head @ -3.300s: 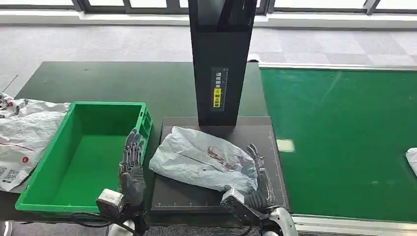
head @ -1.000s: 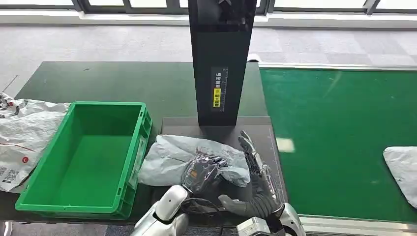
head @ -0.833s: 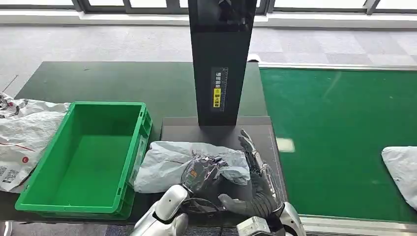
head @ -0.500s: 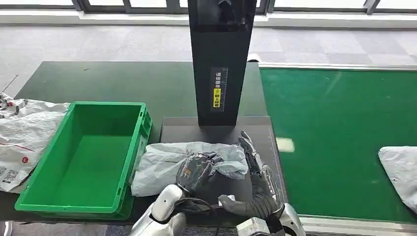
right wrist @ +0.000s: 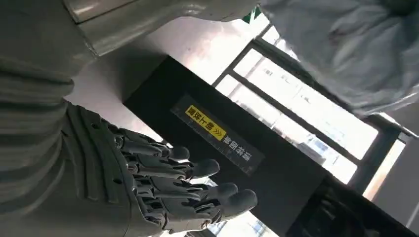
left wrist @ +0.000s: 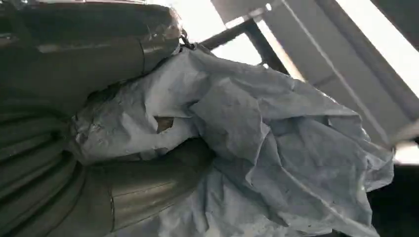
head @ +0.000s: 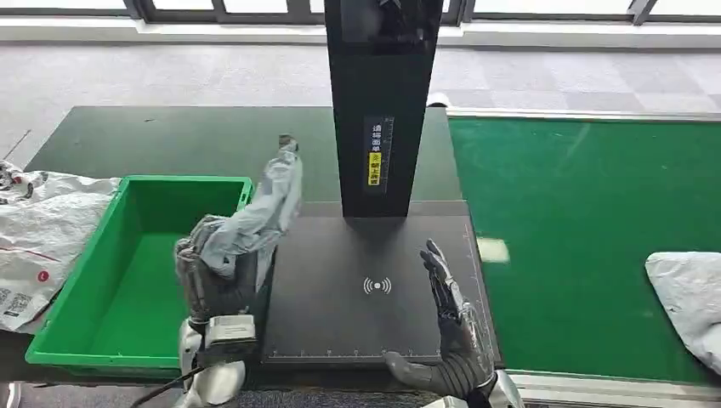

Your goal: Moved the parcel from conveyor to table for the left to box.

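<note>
Left hand (head: 212, 276) gripped the grey parcel (head: 255, 212), fingers (left wrist: 143, 182) closed around its lower end; the bag was lifted off the table and stood nearly upright, its free end pointing toward 12 o'clock, above the right rim of the green crate (head: 102, 340). In the left wrist view the crumpled plastic bulged out between thumb and fingers. Right hand (head: 451, 319) was held over the black scanner pad (head: 340, 314) at about 5 o'clock of the pad's centre mark, fingers spread and nearly straight, holding nothing, with the edge of the hand toward the pad; whether it touched the pad could not be told. Scanner pad bare around its white signal symbol (head: 377, 286). Black scanner column (head: 378, 102) rose at 12 o'clock of the pad, with a yellow-and-white label (head: 377, 161) on its face. Crate sat just beside the pad at 9 o'clock, with nothing in it. White printed bags (head: 34, 229) lay on the table at 9 o'clock of the crate. A second grey parcel (head: 689, 297) lay on the green conveyor (head: 587, 212) at 3 o'clock, cut by the frame edge.
</note>
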Available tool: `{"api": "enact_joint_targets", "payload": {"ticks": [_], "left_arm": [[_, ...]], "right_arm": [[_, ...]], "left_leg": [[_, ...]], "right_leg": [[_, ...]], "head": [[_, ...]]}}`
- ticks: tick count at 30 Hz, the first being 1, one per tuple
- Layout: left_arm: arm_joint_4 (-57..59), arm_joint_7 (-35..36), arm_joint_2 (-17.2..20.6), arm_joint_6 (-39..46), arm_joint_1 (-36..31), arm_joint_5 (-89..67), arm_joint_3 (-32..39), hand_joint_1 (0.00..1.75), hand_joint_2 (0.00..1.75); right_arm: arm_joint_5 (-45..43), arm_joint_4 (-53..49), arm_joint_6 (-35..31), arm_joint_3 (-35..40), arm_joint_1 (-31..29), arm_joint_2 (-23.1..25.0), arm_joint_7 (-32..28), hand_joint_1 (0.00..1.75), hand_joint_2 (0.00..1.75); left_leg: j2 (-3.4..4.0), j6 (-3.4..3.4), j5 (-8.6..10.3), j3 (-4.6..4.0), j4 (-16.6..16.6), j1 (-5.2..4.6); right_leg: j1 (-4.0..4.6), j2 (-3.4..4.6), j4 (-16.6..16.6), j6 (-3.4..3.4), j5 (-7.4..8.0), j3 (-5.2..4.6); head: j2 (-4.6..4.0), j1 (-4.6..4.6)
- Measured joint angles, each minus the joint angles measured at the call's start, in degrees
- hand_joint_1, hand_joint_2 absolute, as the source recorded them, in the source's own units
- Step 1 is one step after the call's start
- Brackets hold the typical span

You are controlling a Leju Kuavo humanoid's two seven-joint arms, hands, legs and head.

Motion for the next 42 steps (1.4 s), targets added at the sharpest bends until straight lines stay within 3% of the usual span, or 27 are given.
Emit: {"api": "enact_joint_targets", "payload": {"ticks": [12,36,42], "left_arm": [[-9.6,-6.9,2.2,-5.4,1.4,13.7,6.1,1.75,1.75],[-13.0,-7.3,3.1,-5.3,1.9,14.0,8.3,1.75,1.75],[-13.2,-5.6,4.0,-7.3,-1.5,16.8,12.9,1.75,1.75]], "right_arm": [[0.5,-0.7,1.1,0.0,0.1,0.2,0.8,0.0,1.75],[0.5,-1.0,1.2,0.0,0.1,0.2,0.7,0.0,1.75],[0.3,-1.0,1.6,0.0,0.1,0.3,0.5,0.0,1.75]], "left_leg": [[-0.01,-0.03,0.02,0.0,0.0,0.0],[-0.01,-0.03,0.02,0.0,0.0,0.0],[-0.01,-0.07,0.05,0.01,0.0,0.01]], "right_leg": [[0.0,0.0,0.0,0.0,0.01,0.01],[0.0,0.0,0.0,-0.01,0.01,0.0],[0.01,0.0,0.0,-0.01,0.02,-0.01]], "head": [[0.0,0.0],[0.0,0.0],[0.0,0.0]]}}
